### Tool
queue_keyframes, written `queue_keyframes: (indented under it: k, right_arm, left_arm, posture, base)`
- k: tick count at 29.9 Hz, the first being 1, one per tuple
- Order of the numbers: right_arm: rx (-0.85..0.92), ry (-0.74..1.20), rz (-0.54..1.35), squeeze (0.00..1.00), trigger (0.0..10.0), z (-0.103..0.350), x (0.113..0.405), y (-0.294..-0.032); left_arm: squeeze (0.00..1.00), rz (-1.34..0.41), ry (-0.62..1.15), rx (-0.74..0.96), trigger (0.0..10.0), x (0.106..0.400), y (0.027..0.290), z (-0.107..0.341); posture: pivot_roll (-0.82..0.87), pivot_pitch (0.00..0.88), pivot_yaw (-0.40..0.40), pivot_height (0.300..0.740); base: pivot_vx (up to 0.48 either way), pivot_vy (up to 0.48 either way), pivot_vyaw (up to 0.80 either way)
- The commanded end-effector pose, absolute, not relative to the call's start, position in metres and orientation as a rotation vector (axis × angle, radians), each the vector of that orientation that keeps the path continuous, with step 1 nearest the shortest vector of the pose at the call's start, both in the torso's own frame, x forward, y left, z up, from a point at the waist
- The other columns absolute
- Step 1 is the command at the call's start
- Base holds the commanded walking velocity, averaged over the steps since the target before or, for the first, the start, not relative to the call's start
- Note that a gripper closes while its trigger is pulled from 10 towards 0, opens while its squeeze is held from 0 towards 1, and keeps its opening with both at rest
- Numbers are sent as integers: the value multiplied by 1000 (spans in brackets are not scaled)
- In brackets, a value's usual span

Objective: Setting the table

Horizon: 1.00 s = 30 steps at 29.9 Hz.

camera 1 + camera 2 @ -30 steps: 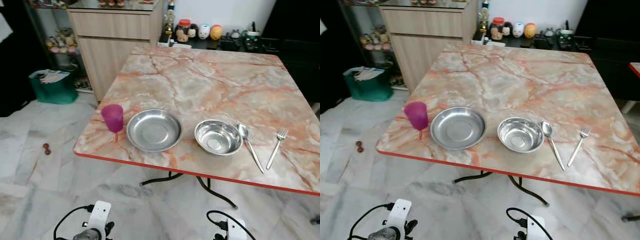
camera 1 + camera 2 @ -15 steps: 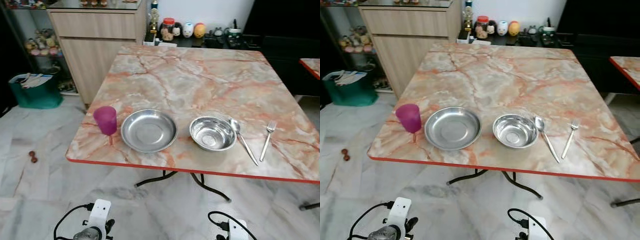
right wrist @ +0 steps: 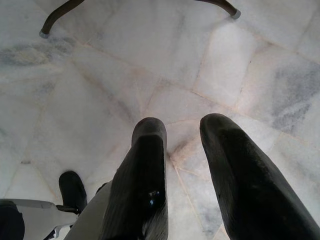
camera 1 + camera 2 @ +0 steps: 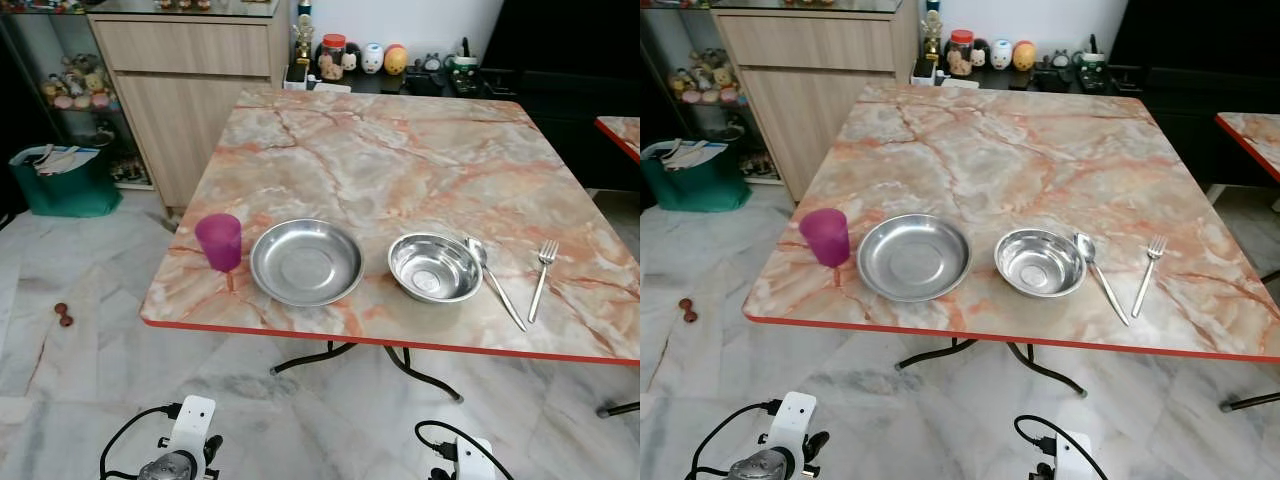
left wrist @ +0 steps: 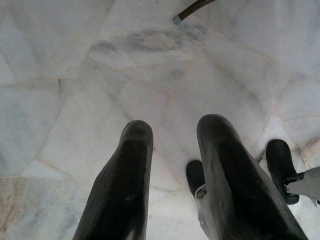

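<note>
Head views: a square table (image 4: 400,150) with pink-veined marble-patterned top and red edging. Along its near edge, left to right: a translucent purple plastic cup (image 4: 219,241), upright; a shallow round steel plate (image 4: 305,261) just beside it; a deeper polished steel bowl (image 4: 434,267); a steel spoon (image 4: 488,275) touching or just beside the bowl's rim; a steel fork (image 4: 541,278), apart from the spoon. No legible writing on any item.

Left wrist view: left gripper (image 5: 170,131) hangs low over pale veined marble floor (image 5: 100,75); matte black fingers apart, empty.

Right wrist view: right gripper (image 3: 182,125) likewise over the floor, fingers apart, empty.
</note>
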State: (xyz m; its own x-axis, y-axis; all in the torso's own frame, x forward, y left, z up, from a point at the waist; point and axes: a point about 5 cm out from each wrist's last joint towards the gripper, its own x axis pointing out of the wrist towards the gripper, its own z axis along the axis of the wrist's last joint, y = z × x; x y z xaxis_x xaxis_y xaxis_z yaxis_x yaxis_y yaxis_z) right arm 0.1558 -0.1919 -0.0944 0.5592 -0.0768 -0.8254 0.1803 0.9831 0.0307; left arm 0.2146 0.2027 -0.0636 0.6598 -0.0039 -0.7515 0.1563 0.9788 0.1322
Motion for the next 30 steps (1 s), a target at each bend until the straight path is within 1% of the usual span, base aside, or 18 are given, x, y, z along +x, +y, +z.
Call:
queue_keyframes:
  k: [1, 5, 7, 15, 21, 30]
  right_arm:
    - [121, 971, -170, 0, 10000, -95, 152, -195]
    - [129, 967, -178, 0, 10000, -95, 153, -195]
    - [148, 960, -187, 0, 10000, -95, 154, -195]
    - [127, 948, -178, 0, 10000, -93, 156, -195]
    - [121, 923, -205, 0, 10000, -92, 159, -197]
    - [105, 903, -221, 0, 10000, -89, 163, -200]
  left_arm:
    - [0, -99, 862, 202, 10000, 210, 201, -66]
    - [0, -100, 863, 204, 10000, 210, 202, -66]
    - [0, -100, 862, 203, 10000, 211, 203, -66]
    - [0, -96, 858, 187, 10000, 211, 203, -66]
    - [0, -101, 862, 183, 10000, 210, 201, -67]
    - [0, -101, 870, 187, 10000, 209, 201, -68]
  posture:
    - [55, 0, -34, 740]
    - [54, 0, -34, 740]
    - [54, 0, -34, 740]
    - [54, 0, -36, 740]
    - [54, 0, -37, 740]
    - [51, 0, -39, 740]
  base:
    - [0, 0, 0]
    - [0, 0, 0]
    - [0, 0, -719]
    - [0, 0, -675]
    - [-290, 0, 0]
    - [0, 0, 0]
